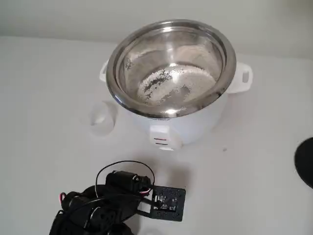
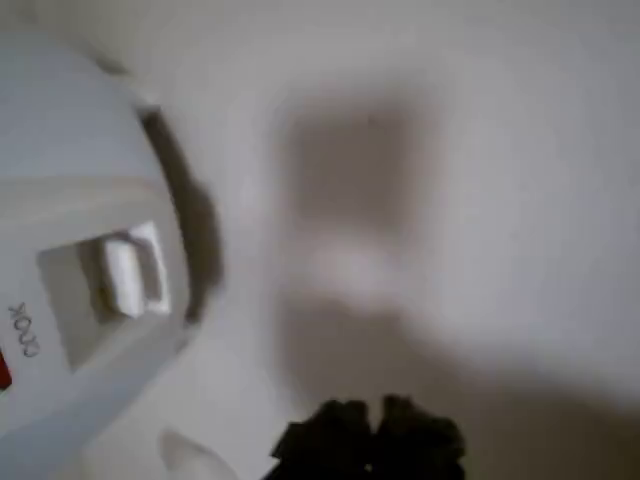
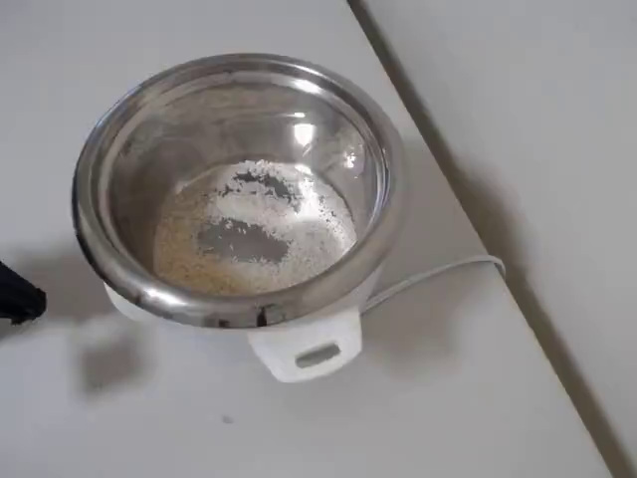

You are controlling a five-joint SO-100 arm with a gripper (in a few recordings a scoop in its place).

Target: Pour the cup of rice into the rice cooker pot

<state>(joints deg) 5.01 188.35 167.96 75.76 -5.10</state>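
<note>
The shiny steel rice cooker pot (image 1: pixel 111 73) (image 3: pixel 390 189) sits in its white body (image 1: pixel 195 126) (image 2: pixel 80 150) at the middle back of the table. A thin, patchy layer of white rice (image 1: pixel 168 83) (image 3: pixel 249 234) covers its bottom. The small translucent cup (image 1: pixel 102 117) stands upright on the table just left of the cooker, with nothing gripping it. My black arm (image 1: pixel 102 208) is folded low at the front left, well short of the cup. In the wrist view, blurred dark fingertips (image 2: pixel 370 425) show at the bottom edge with nothing between them.
A white power cable (image 3: pixel 438 274) runs from the cooker toward the table's right edge in the overhead view. A dark round object (image 1: pixel 305 161) sits at the right edge of the fixed view. The cooker's switch (image 2: pixel 125 275) faces my wrist camera.
</note>
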